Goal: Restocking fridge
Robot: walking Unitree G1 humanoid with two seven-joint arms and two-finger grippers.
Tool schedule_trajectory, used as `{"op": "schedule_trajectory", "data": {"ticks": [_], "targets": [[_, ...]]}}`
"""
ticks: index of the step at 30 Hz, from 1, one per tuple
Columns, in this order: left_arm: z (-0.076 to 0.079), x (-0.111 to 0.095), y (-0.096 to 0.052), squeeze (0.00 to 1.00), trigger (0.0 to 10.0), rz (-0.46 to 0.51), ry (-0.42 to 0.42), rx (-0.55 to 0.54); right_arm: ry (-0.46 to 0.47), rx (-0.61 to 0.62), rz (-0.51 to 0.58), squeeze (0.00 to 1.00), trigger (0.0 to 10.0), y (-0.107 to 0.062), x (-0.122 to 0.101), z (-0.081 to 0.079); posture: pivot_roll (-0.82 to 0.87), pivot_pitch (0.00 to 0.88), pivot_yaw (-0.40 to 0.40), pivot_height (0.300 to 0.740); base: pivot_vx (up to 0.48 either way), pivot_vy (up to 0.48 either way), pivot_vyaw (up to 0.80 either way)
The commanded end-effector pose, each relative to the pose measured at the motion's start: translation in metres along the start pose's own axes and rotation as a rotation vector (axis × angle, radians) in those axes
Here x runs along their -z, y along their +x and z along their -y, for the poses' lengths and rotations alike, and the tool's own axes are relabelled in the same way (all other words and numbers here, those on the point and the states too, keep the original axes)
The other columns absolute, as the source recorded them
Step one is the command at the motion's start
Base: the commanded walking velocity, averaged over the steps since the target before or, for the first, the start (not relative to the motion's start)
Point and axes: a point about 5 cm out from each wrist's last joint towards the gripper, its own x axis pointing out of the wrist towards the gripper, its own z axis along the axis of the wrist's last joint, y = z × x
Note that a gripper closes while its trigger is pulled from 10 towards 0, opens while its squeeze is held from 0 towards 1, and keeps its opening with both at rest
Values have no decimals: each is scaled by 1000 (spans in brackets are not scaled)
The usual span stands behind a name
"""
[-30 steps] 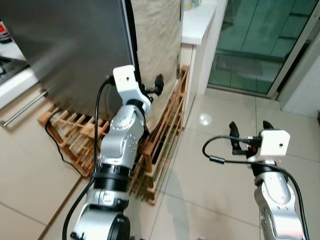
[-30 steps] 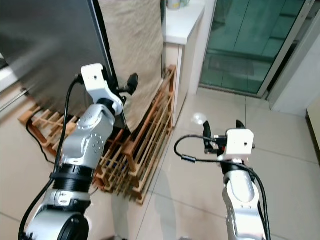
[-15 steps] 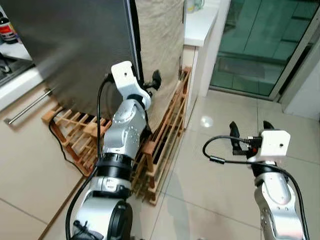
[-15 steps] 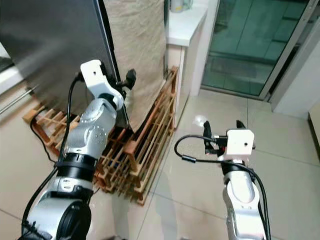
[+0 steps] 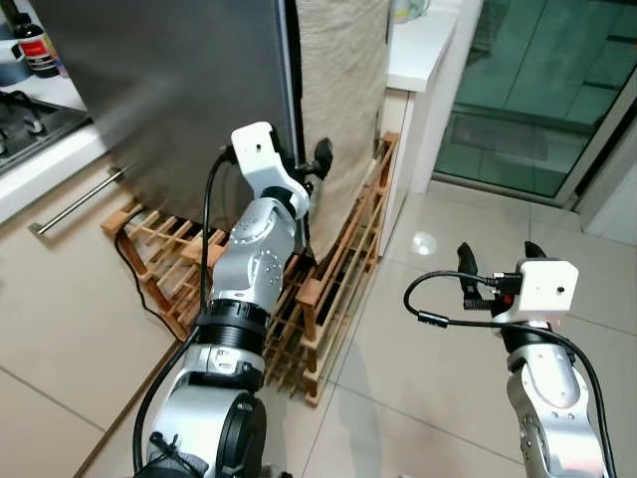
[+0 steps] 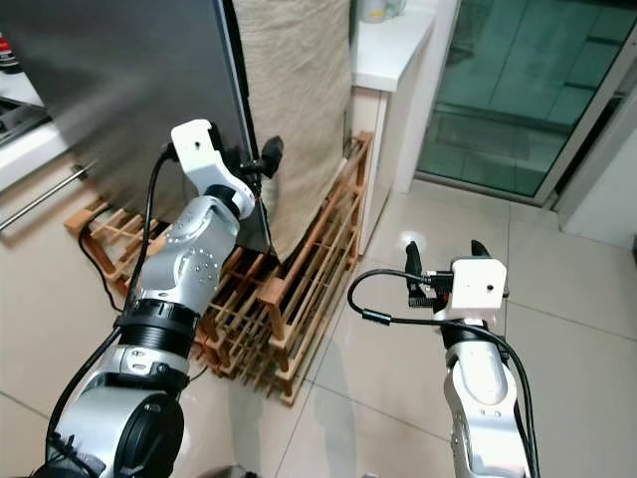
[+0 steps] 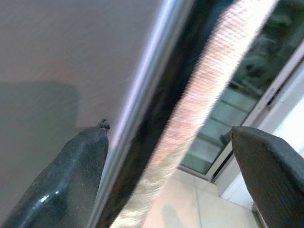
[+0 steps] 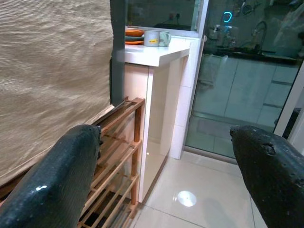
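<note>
Eye views: left pincer (image 5: pixel 317 164) raised at the fridge door (image 5: pixel 169 90) edge, fingers apart; right pincer (image 5: pixel 494 267) open, well apart from the fridge, over floor | left wrist: door edge between spread fingers (image 7: pixel 76 175) | right wrist: wooden rack (image 8: pixel 118 156) beside fridge.

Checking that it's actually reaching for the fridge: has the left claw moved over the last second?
Yes, slightly. The left claw sits by the fridge door edge at each moment, and the camera itself shifted.
</note>
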Motion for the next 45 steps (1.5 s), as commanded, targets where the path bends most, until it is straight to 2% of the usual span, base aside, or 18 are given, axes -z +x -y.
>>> {"op": "schedule_trajectory", "data": {"ticks": [1,8,14,15,18,22,24,25,29,30,31,32,34,35,36,37,39,45], "targets": [[32,-12,4,0,10000,62,14,112,-2,9,13,0,10000,0,-3,2,-141,0,66,727,0,0,0],[41,-15,2,0,10000,92,67,161,3,7,10,0,10000,0,-2,0,-136,0,65,727,0,0,0],[37,-10,9,0,10000,70,97,115,5,7,10,0,10000,0,-2,-1,-135,0,66,727,0,0,0],[36,-9,14,0,10000,60,102,91,6,7,9,0,10000,1,-2,-1,-136,0,66,727,0,0,0],[38,-4,23,0,10000,22,85,54,7,6,9,0,10000,1,-2,-2,-140,0,69,727,0,0,0],[48,3,27,0,10000,-28,41,91,7,7,10,0,10000,1,-2,-2,-144,0,69,727,0,0,0],[58,9,28,0,10000,-60,32,153,6,7,9,0,10000,0,-2,-2,-143,0,67,727,0,0,0],[68,14,28,0,10000,-84,19,230,6,6,9,0,10000,1,-2,-2,-142,0,66,727,0,0,0],[86,18,26,0,10000,-94,-14,380,6,5,9,0,10000,1,-2,-2,-143,0,67,727,0,0,0],[86,18,26,0,10000,-94,-14,380,6,5,9,0,10000,1,-2,-2,-143,0,67,727,0,0,0],[94,18,24,0,10000,-89,-28,447,7,5,9,0,10000,1,-2,-2,-142,0,66,727,0,0,0],[112,20,17,0,10000,-83,-46,594,7,4,7,0,10000,1,-2,-2,-141,0,66,727,0,0,0],[122,20,12,0,10000,-82,-84,681,8,3,6,0,10000,1,-2,-3,-140,0,65,727,0,0,0],[122,20,12,0,10000,-82,-84,681,8,3,6,0,10000,1,-2,-3,-140,0,65,727,0,0,0],[133,19,8,0,10000,-74,-143,754,8,2,8,0,10000,1,-2,-3,-143,0,66,727,0,0,0],[133,19,8,0,10000,-74,-143,754,8,2,8,0,10000,1,-2,-3,-143,0,66,727,0,0,0],[146,16,5,0,10000,-55,-205,837,9,4,11,0,10000,3,-3,-3,-149,0,73,727,0,0,0],[159,12,-2,0,10000,-46,-296,930,12,16,17,0,10000,4,-3,-2,-154,0,78,727,0,0,0]]}}
